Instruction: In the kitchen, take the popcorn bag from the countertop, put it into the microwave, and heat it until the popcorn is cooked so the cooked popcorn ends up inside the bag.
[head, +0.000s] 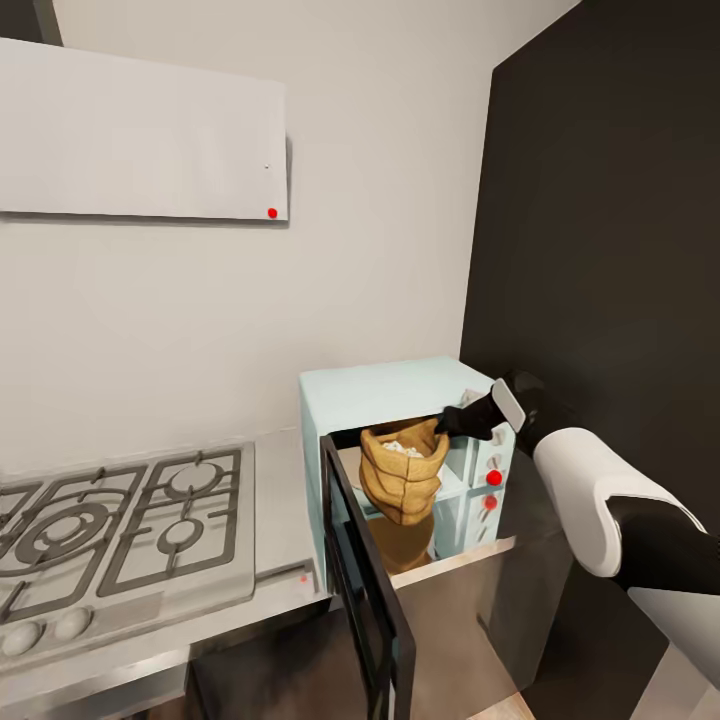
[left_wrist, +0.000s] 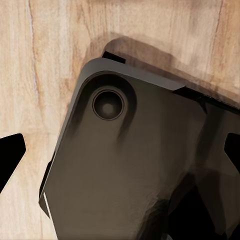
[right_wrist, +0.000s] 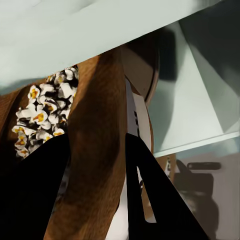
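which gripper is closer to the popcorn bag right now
Right. The right gripper is at the popcorn bag rim in the open microwave, its fingers straddling the bag wall. The left gripper hangs over the wooden floor, away from the bag.

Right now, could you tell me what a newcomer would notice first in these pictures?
The orange-brown bag at the open mouth of the mint microwave, popcorn showing at its top, with the right gripper closed on its rim. The black door hangs open toward the camera. Left of it lies the steel hob.
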